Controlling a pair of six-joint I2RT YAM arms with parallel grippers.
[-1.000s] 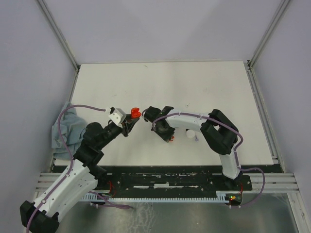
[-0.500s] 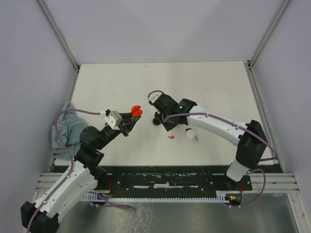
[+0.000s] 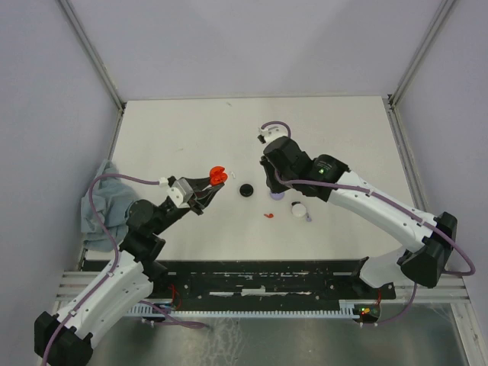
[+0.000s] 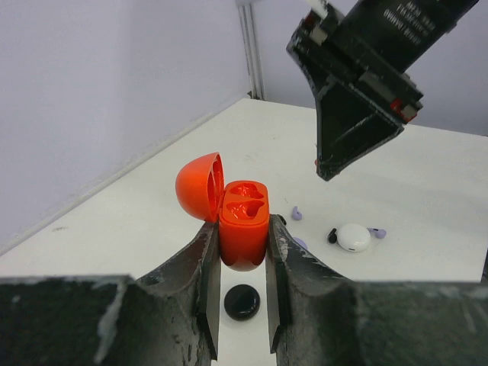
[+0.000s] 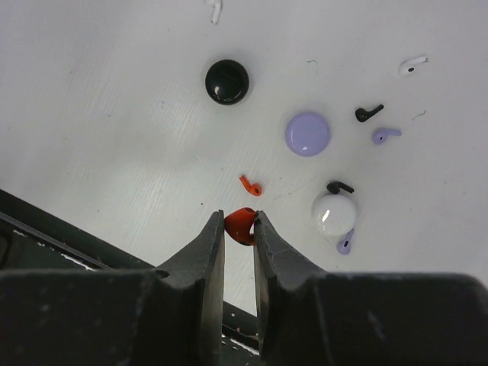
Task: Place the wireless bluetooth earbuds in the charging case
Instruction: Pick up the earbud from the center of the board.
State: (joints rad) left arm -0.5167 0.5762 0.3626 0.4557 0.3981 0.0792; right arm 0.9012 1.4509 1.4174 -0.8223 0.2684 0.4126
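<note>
Red case [image 4: 244, 221] open, upright; red bud [image 5: 239, 226] aloft; 2nd bud [image 5: 250, 184] lying.

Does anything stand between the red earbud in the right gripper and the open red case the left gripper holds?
Nothing visible does. The right gripper pinches the red earbud aloft. The left gripper holds the red case upright, with its lid flipped back and both sockets empty. Only open air lies between them.

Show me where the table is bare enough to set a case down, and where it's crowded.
Bare: the far strip of the table along the back wall, and the right side between the white case and the right rail. Crowded: the centre, where the black case, lavender case, white case and loose earbuds lie close together.
</note>
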